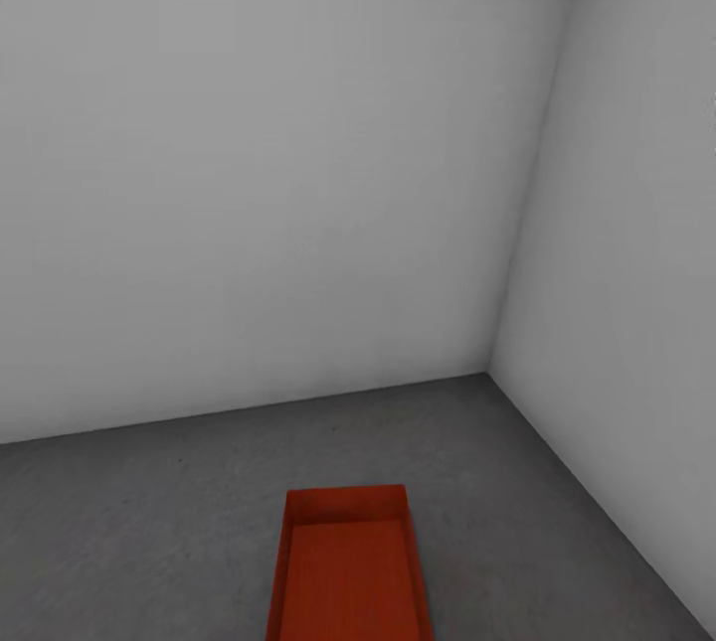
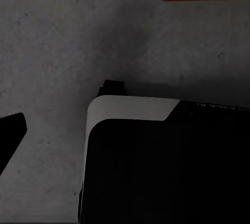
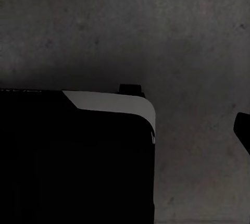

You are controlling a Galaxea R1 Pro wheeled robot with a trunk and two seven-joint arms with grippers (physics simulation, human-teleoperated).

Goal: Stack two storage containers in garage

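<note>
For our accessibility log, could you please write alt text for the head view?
An open, empty orange-red storage container sits on the dark grey concrete floor at the bottom of the picture, its near end cut off by the edge. Beyond it, two plain pale grey walls meet in a corner at the right.

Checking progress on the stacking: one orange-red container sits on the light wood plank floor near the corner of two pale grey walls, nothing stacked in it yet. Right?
Not quite. The container sits on dark grey speckled concrete floor, not light wood planks, as the head view shows. The rest holds: it is near the corner of two pale grey walls, and nothing is stacked in it.
</note>
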